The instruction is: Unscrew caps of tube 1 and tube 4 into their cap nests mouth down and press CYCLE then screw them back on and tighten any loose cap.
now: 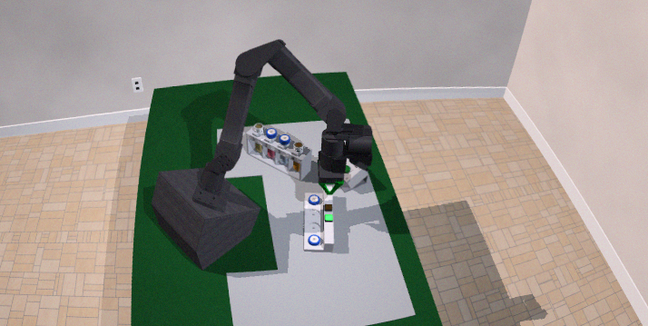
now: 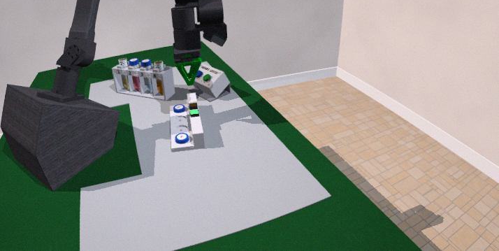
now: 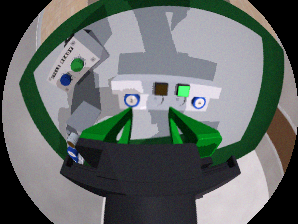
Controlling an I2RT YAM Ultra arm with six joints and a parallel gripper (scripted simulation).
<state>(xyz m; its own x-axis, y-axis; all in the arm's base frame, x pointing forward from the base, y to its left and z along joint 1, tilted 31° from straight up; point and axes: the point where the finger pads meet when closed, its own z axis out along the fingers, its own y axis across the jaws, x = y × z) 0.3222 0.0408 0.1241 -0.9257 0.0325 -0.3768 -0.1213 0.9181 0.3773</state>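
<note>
The decapping station [image 1: 277,156] [image 2: 143,82] holds four tubes. Tube 1 [image 1: 259,130] [image 2: 122,61] and tube 4 [image 1: 298,146] [image 2: 158,63] stand uncapped. Tube 2 [image 1: 270,133] and tube 3 [image 1: 284,139] carry blue caps. One blue cap [image 1: 313,199] [image 2: 179,108] [image 3: 131,99] lies in the far end nest of the cap tray [image 1: 313,222] [image 2: 176,124]. Another cap [image 1: 312,240] [image 2: 182,138] [image 3: 197,103] lies in the near end nest. The green lamp [image 1: 328,217] [image 2: 194,112] [image 3: 182,90] is lit; the amber lamp [image 1: 328,207] [image 3: 160,88] is dark. My gripper [image 1: 332,190] [image 2: 189,80] [image 3: 150,111] hangs above the tray's far end, half open and empty.
The key desk [image 1: 358,180] [image 2: 218,85] [image 3: 87,46] stands just beyond the gripper, with the blue key [image 2: 199,73] [image 3: 65,79] and the green key [image 2: 207,77] [image 3: 77,64]. The arm's dark base block [image 1: 200,220] sits left of the tray.
</note>
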